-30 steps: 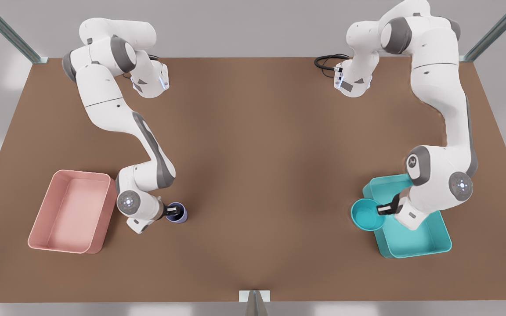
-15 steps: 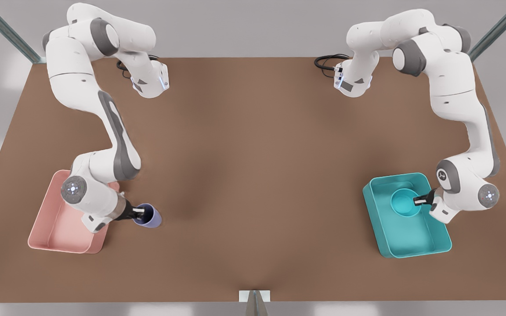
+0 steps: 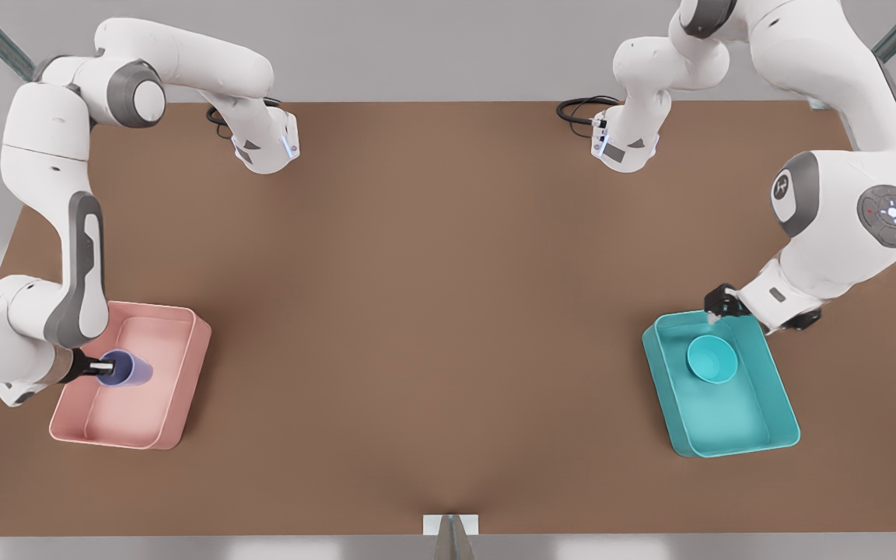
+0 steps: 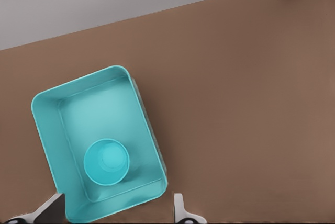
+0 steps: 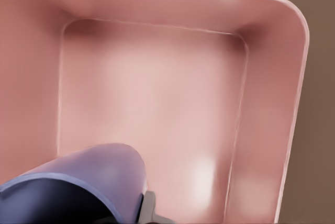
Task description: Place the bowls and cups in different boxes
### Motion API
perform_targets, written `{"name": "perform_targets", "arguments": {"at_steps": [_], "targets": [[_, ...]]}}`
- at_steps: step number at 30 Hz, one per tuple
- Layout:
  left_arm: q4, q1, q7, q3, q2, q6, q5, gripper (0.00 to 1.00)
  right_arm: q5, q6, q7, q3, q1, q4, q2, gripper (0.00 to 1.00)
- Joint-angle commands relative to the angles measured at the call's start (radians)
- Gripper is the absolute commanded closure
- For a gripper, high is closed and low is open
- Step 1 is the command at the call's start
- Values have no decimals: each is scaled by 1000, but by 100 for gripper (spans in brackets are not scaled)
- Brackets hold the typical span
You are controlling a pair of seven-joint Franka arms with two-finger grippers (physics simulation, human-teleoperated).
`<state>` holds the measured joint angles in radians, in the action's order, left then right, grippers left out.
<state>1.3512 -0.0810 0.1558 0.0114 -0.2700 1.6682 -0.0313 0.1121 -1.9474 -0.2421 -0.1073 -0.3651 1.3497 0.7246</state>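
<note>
The right gripper [image 3: 98, 367] is clamped on the rim of the cup [image 3: 126, 369] and holds it, tilted, over the pink box [image 3: 191, 365], near that box's side closest to the arm. In the right wrist view the cup [image 5: 78, 187] hangs just ahead of the fingers, with the box floor [image 5: 157, 103] bare beyond it. The left gripper [image 3: 716, 305] stands with its fingers spread and nothing between them, above the far rim of the teal box [image 3: 782, 420]; the bowl [image 3: 712, 358] sits upright on the box floor just below and in front of it, apart from the fingers. In the left wrist view the bowl [image 4: 107, 161] lies towards the end of the teal box [image 4: 47, 130] nearest the gripper, whose two fingertips [image 4: 179, 205] frame that end of the box.

The bowl's half of the job looks done, and the cup's drop is the step in hand. The next move would call for lowering the cup closer to the pink floor, righting it if possible, then letting go, since a tilted release may leave it rolling on its side. Nothing stands in the way: the brown table [image 3: 448, 311] between the boxes is bare, and the box walls should contain the cup.
</note>
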Motion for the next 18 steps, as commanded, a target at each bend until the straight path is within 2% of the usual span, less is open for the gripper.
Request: {"name": "perform_targets", "arguments": {"at_steps": [1,4,5,6,13,16,18], "targets": [[-46,6,-163,35,6,-324,-19,0,-6,-62,-261,0,-1,2,21,79],[-87,-2,-165,36,-17,-324,-18,0,-20,-77,-261,0,-1,8,42,79],[-87,0,-171,58,-14,-329,-19,0,-31,-76,-260,-2,-1,9,49,47],[-86,1,-173,73,-14,-363,-19,0,-35,-76,-261,-2,-3,19,49,0],[-86,9,-171,73,-12,-380,-15,0,-34,-28,-269,-11,-5,20,27,0],[-84,7,-171,73,-12,-380,-15,0,-63,96,-270,-17,-3,20,-53,0],[-84,6,-171,73,-14,-378,-15,0,-77,234,-201,-18,32,11,-168,0]]}}
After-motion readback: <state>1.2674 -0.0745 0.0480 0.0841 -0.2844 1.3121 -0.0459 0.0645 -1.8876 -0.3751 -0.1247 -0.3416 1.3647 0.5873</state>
